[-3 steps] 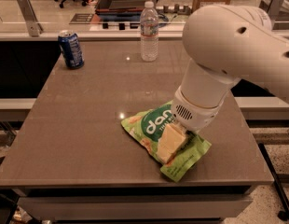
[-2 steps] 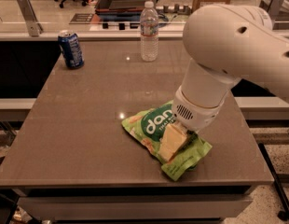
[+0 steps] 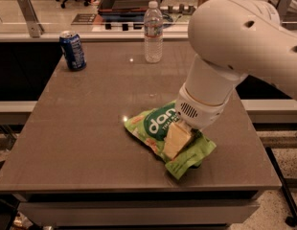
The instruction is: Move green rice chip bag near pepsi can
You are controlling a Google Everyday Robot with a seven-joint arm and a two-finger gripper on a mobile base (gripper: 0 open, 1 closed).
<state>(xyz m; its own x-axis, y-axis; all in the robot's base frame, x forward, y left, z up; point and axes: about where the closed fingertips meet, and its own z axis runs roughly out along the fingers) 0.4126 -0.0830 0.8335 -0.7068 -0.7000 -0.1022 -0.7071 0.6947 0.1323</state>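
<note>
The green rice chip bag (image 3: 157,127) lies flat on the brown table (image 3: 81,138), in the near right part of the top. Its dark green oval faces up, and only the letters "dan" can be read before the arm covers the rest. A pale gripper finger shows over its near half, and its crumpled near right end reaches towards the table's front edge.

The robot's large white arm (image 3: 234,47) comes in from the right, cut off by the picture's right edge, and bends down onto the bag. The gripper (image 3: 187,126) is at the bag's far right part, with one pale finger in view below the thick wrist housing. It is clamped on the bag.

The pepsi can (image 3: 73,50) stands upright at the far left corner of the table, well apart from the bag. A clear plastic water bottle (image 3: 153,32) stands upright at the far edge, right of the can. Beyond the table the background furniture is dim and hard to make out.
</note>
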